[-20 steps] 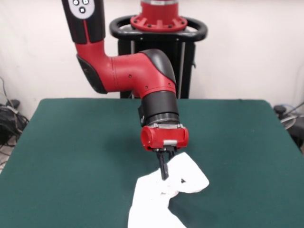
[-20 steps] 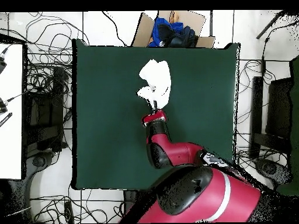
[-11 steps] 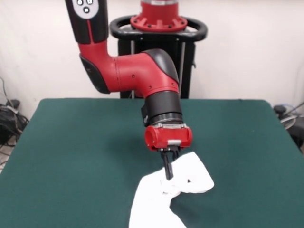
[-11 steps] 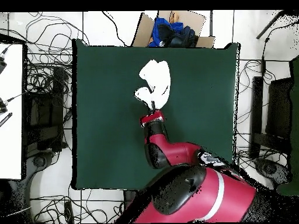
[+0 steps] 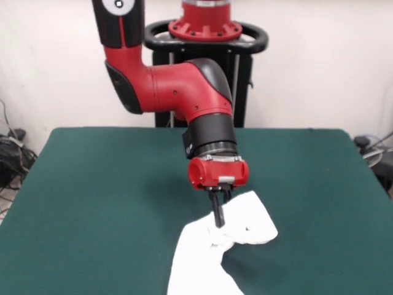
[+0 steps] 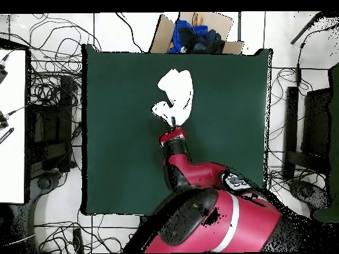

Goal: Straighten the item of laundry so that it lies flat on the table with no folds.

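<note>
Shirt (image 5: 212, 252): lying crumpled on the counter (image 5: 98, 196), plain white side showing, one flap doubling over just beside and below the gripper (image 5: 220, 222). Gripper: pointing down at a slant, fingers together, apparently pinching a raised fold of the shirt. Progress: judging early; the cloth is bunching and folding over itself, nothing is lying flat yet. Remaining: spreading the body and sleeves, removing every fold.

In the front view, the shirt (image 5: 215, 249) is crumpled on the table (image 5: 92, 196) at lower centre, with the gripper (image 5: 219, 221) set against its upper part.
</note>
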`<state>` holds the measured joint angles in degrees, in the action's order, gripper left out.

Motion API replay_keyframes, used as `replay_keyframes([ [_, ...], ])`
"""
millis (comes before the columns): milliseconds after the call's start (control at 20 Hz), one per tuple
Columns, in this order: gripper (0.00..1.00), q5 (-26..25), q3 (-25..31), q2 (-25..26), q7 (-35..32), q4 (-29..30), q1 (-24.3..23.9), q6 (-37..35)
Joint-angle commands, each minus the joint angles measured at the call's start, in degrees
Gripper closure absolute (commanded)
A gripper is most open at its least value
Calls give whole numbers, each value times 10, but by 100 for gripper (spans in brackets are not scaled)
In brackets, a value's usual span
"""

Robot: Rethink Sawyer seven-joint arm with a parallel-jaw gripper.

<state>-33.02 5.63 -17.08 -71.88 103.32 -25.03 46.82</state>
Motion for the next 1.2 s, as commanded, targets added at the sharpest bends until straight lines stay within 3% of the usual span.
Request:
replay_keyframes([
  [50,100,24,-25,-9,-87,3,30,-71],
  [1200,100,8,-43,-14,-86,6,63,-174],
])
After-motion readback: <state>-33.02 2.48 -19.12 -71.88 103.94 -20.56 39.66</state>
